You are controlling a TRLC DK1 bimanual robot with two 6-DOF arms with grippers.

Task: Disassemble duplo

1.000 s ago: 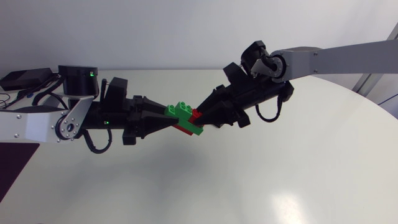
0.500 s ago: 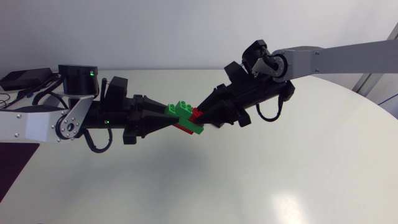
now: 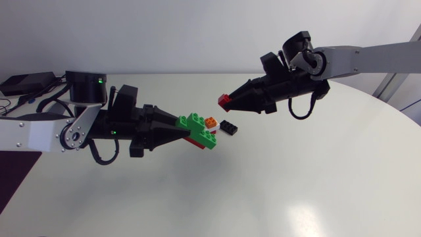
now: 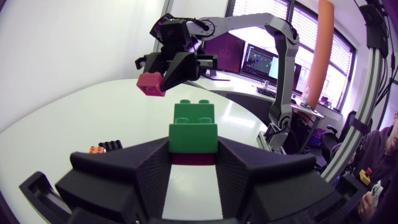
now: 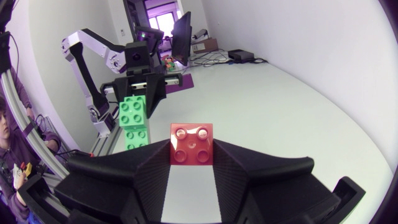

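Observation:
My left gripper (image 3: 185, 129) is shut on a duplo stack (image 3: 200, 130) of green bricks (image 4: 193, 125) over a dark red brick (image 4: 193, 160), held above the table. Up and to the right, apart from the stack, my right gripper (image 3: 231, 102) is shut on a small red brick (image 3: 225, 100). In the right wrist view that red brick (image 5: 191, 143) sits between the fingers, studs up, with the green stack (image 5: 134, 119) ahead. The left wrist view shows the red brick (image 4: 151, 84) hanging ahead of the stack.
An orange brick (image 3: 210, 122) and a black brick (image 3: 229, 127) lie on the white table (image 3: 309, 184) just right of the stack. Both also show beside my left gripper as the orange brick (image 4: 95, 149) and the black brick (image 4: 112, 145).
My right gripper has pulled up and to the right, taking the small red brick off the stack. The orange and black bricks now show on the table. The left arm has barely shifted.

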